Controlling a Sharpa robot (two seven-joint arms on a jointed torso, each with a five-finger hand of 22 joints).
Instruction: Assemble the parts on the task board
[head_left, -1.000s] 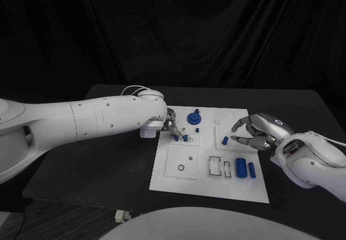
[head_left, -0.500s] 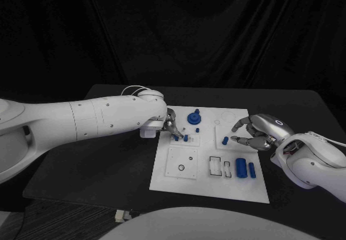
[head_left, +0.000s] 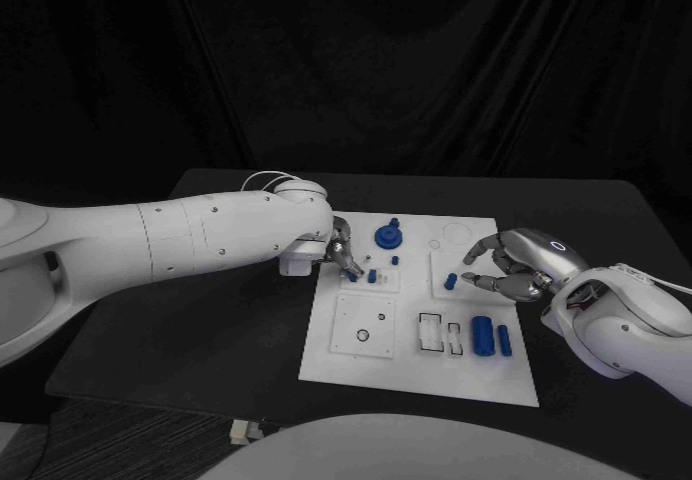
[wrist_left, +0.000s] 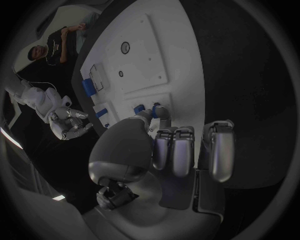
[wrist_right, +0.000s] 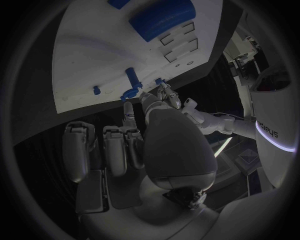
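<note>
A black tabletop (head_left: 216, 340) carries the white board (head_left: 418, 350) at frame centre. The left hand (head_left: 340, 252) sits at the board's upper left edge, fingertips down on a short blue peg (head_left: 371, 275) standing upright there; whether it pinches the peg or only touches it, I cannot tell. The right hand (head_left: 508, 268) hangs over the board's right side, fingers curled beside a small blue piece (head_left: 450, 282) just left of them; its grip is also unclear. Each hand is nearest its own piece. Two larger blue blocks (head_left: 482, 335) lie lower right, long axes running up-down in the frame.
</note>
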